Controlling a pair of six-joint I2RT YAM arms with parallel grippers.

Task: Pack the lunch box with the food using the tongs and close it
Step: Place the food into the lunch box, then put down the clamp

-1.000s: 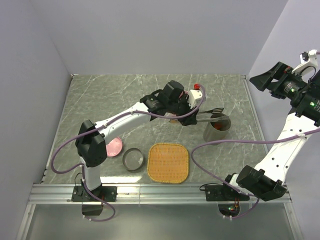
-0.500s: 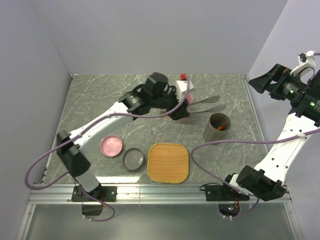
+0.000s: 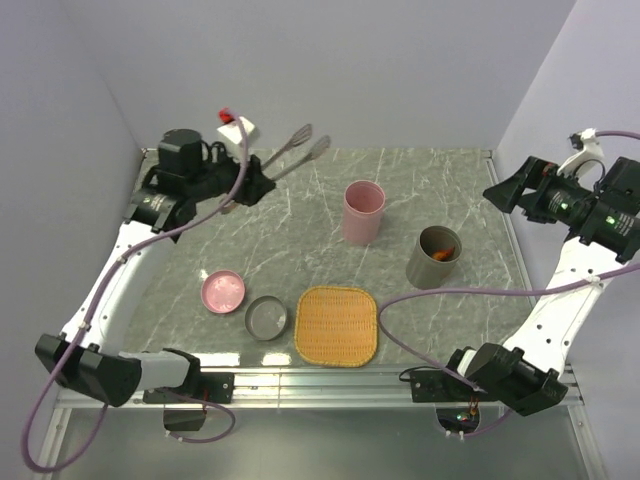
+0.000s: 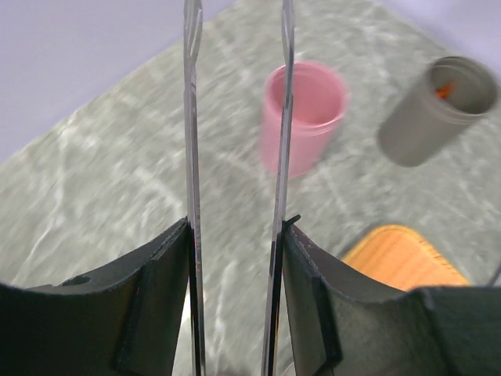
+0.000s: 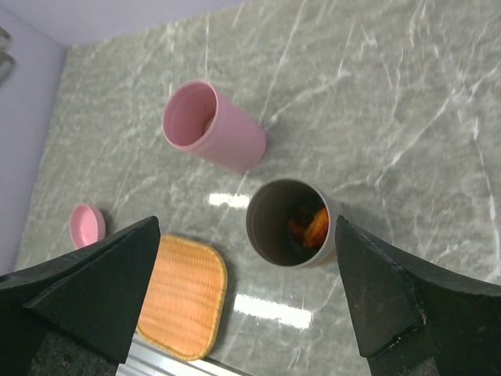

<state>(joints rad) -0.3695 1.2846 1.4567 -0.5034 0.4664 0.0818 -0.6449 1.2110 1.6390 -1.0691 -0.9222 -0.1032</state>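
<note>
My left gripper (image 4: 235, 235) clamped the tongs (image 4: 192, 141), arm stretched high over the table's far-left corner. My right gripper (image 5: 249, 227) hung wide open above the grey cup (image 5: 270, 235) holding orange food (image 5: 311, 223), the pink cup (image 5: 211, 129) nearby. Only the overhead view caught the grey dish (image 3: 267, 318).

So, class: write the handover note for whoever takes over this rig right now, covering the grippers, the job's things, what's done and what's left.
Grippers: left gripper shut on the tongs, raised at the far-left corner; right gripper open, holding nothing.
Things: grey cup holds orange food; pink cup upright, contents unclear; pink dish and grey dish lie by the woven tray.
Done: some food packed.
Left: both cups not yet closed.
</note>
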